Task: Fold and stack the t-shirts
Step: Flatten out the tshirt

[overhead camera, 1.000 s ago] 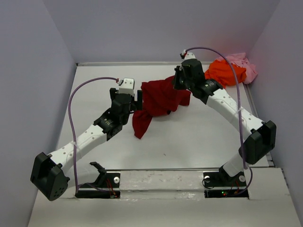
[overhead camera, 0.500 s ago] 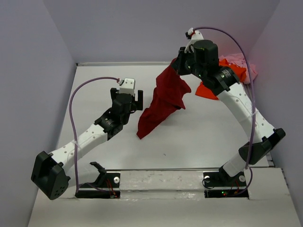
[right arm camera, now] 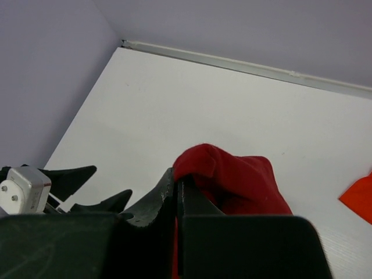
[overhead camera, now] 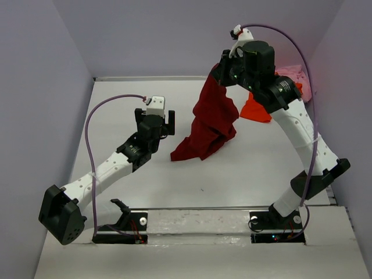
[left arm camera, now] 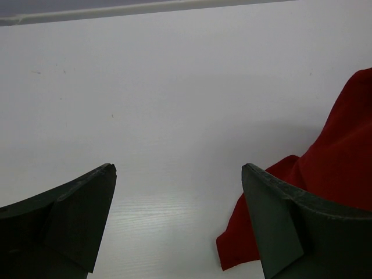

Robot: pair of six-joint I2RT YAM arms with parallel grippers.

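Observation:
My right gripper point(overhead camera: 218, 74) is raised high over the back of the table and shut on a bunched edge of the dark red t-shirt point(overhead camera: 214, 119). The shirt hangs down from the jaws, and its lower end point(overhead camera: 189, 152) rests crumpled on the table. The right wrist view shows red cloth point(right arm camera: 238, 177) pinched at the fingertips point(right arm camera: 178, 174). My left gripper point(overhead camera: 155, 116) stands open well above the table, just left of the shirt, with nothing between its fingers point(left arm camera: 179, 168). The shirt's edge point(left arm camera: 337, 163) shows beside the left gripper's right finger. The orange t-shirt point(overhead camera: 256, 109) lies behind the right arm. The pink t-shirt point(overhead camera: 295, 78) is at the back right.
Grey walls close the table point(overhead camera: 244, 174) on the left, back and right. The arms' bases sit on a rail point(overhead camera: 197, 224) at the near edge. The orange corner point(right arm camera: 360, 200) shows at the right of the right wrist view.
My right gripper has risen and lifted the dark red shirt off the table, so it now hangs with only its lower end down. The left arm has barely moved.

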